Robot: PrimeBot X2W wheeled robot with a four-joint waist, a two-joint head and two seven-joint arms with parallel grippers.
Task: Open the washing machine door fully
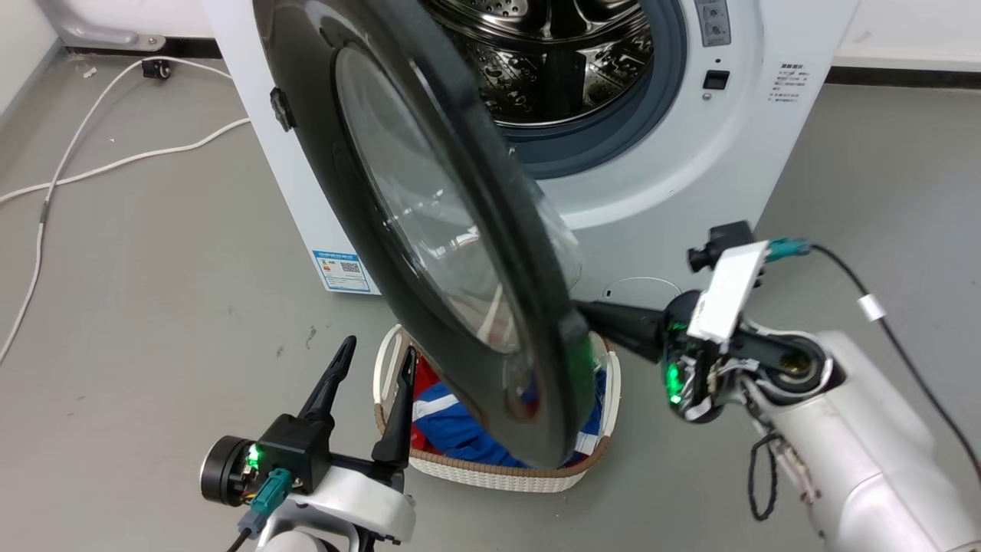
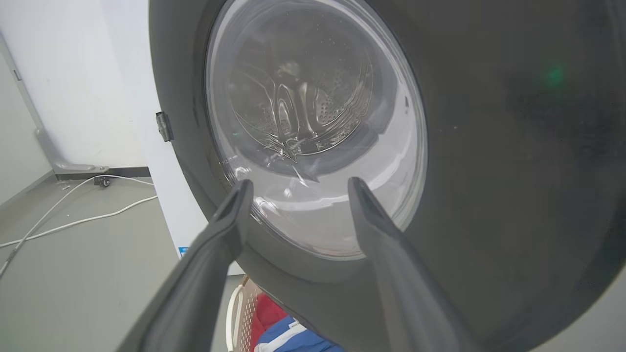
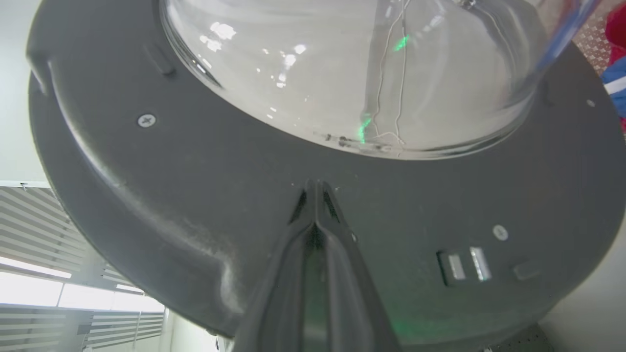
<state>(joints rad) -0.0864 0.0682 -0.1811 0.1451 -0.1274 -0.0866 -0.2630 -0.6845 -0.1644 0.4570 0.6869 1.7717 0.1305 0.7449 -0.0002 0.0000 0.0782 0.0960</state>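
the washing machine door stands partly swung out from the machine front, hinged on the far side from the right gripper, with the steel drum exposed behind it. the right gripper's two fingers are pressed together with nothing between them. in the right wrist view the tips sit on or right at the door's black inner ring, just below the bulging glass bowl; actual contact looks likely but cannot be confirmed. the latch slot lies off to the side of those fingers. the left gripper is spread wide and holds nothing. the door's outer face is just ahead of its tips, near but apart, with the clear window framed between the fingers in the left wrist view. a laundry basket with red and blue clothes sits under the door's lower edge, beside the left gripper. judgement: the door is rigid and fairly heavy and swings only on its hinge. the glossy plastic and rounded glass look slick, so closed tips could skid. the best contact is the flat black ring near the free edge for leverage, not the glass bowl. it is roughly half open, with more swing needed.
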